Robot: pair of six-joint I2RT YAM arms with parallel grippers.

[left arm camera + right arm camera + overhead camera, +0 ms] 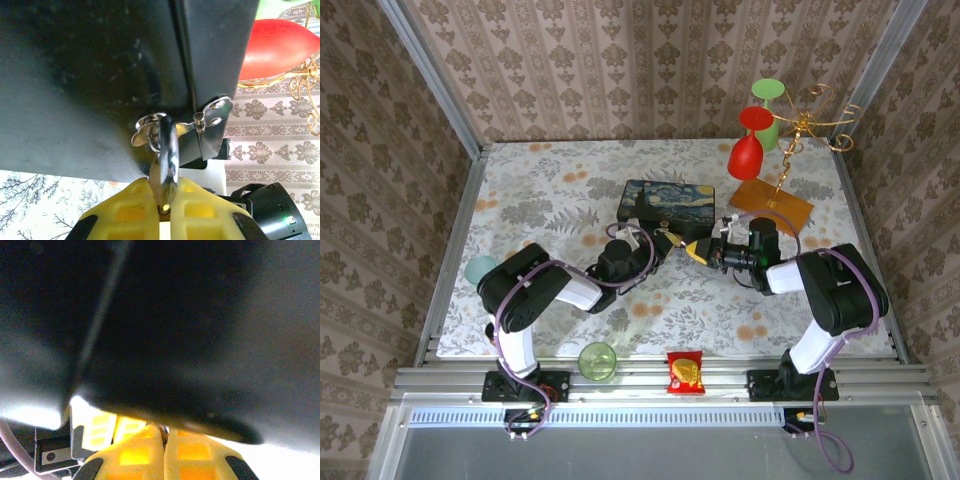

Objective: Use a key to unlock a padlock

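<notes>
The blue-and-yellow painted box (668, 203) sits mid-table, and both grippers meet at its front edge. In the left wrist view the padlock's silver shackle (167, 147) hangs through the box's metal hasp (212, 112). My left gripper (165, 197) is shut on the padlock, with a sliver of brass body (155, 180) showing between the yellow fingers (131, 210). My right gripper (165, 434) is shut on a thin metal sliver, the key (163, 430), pressed under the dark box side. In the top view the left gripper (667, 241) and right gripper (703, 251) nearly touch.
A gold stand (800, 128) on an orange base (772, 206) holds a red glass (745, 155) and a green glass (767, 125) at the back right. A teal cup (480, 270) is at the table's left edge, and a green cup (597, 360) and a snack packet (685, 372) lie near the front.
</notes>
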